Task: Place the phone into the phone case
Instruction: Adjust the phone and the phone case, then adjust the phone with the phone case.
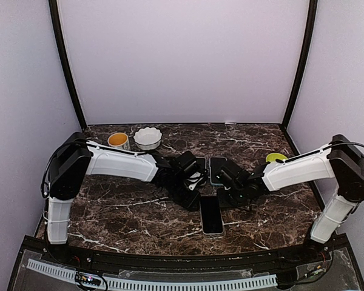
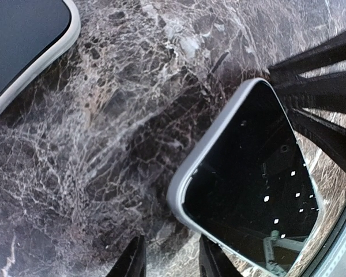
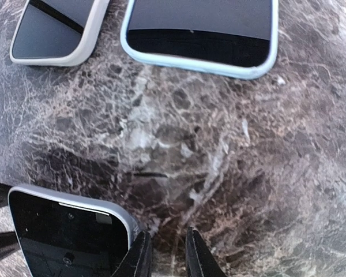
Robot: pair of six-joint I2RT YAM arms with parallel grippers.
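Phone: lies flat and screen-up on the dark marbled counter, toward its front edge, between the two arms and just in front of both tools. Shows a black glass face inside a pale rim, with an earpiece slit at one short end in the right wrist view. Sits outside any case, gripped by neither tool.

Left tool: sits low over bare marble, just beside one corner of the phone. Has its two fingers parted by a moderate gap, with only marble showing between them. Grips nothing.

Right tool: points down at the counter just beside the phone's earpiece end. Shows a narrow gap between the fingers, marble visible through it. Grips nothing either.

Beyond the tools: white-rimmed slab and blue-rimmed slab, flat, side by side, near each other but apart, both with dark glossy faces. Cannot tell which of these is the phone case, nor whether either holds anything inside. Separated from the phone by a stretch of bare marble. Partly covered by the two tools in the top view.

Back left of the counter: mug, upright, orange inside, just beside a white scalloped bowl.

Right side: small yellow-green object, mostly hidden behind the right arm, too covered to identify.
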